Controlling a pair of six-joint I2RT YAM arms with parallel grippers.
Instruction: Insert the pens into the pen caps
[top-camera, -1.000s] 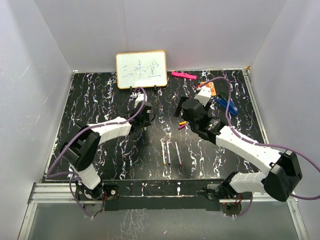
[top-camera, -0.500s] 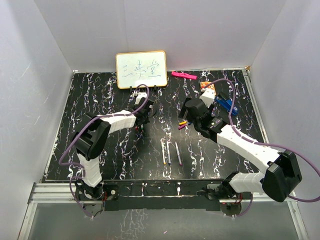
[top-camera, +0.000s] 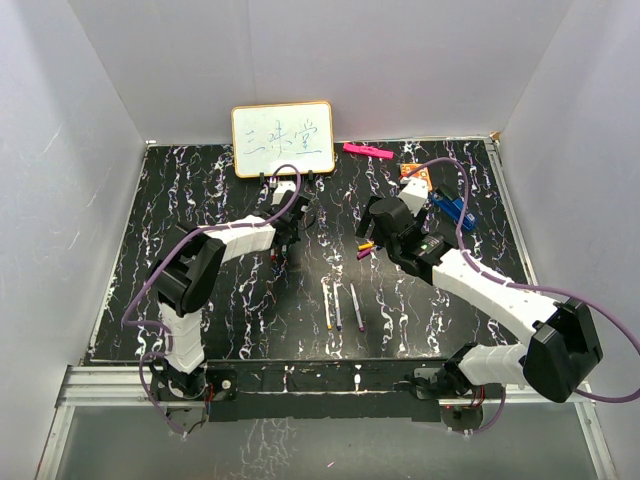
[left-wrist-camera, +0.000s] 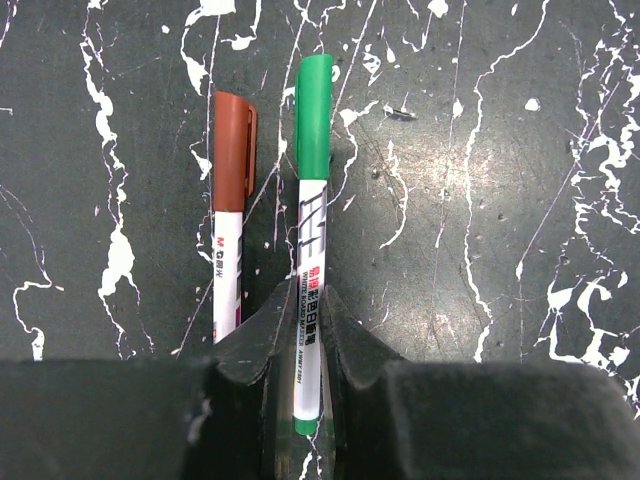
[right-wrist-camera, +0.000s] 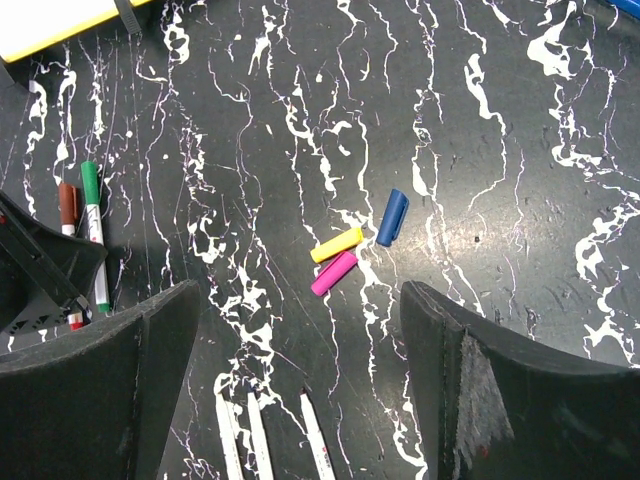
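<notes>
Overhead, the left fingers (top-camera: 288, 232) are down on the black marbled bench (top-camera: 180, 200), just short of the whiteboard (top-camera: 283, 139) that stands at the far edge. The right fingers (top-camera: 372, 228) hang just right of the middle of the bench. A yellow cap (top-camera: 366, 244) and a purple cap (top-camera: 363, 256) lie just beside them. Three uncapped pens (top-camera: 338, 306) lie side by side mid-bench, nearer the near edge.

From the left wrist, the left fingers are clenched on the white barrel of a green-capped pen (left-wrist-camera: 312, 200) lying flat on the bench. A red-capped pen (left-wrist-camera: 232, 200) lies parallel just beside it, not touching.

From the right wrist, the right fingers stand wide apart, released and grasping nothing. Between them lie the yellow and purple caps close together, with a blue cap (right-wrist-camera: 392, 217) just beside them. The ends of the three uncapped pens show at the lower border.
</notes>
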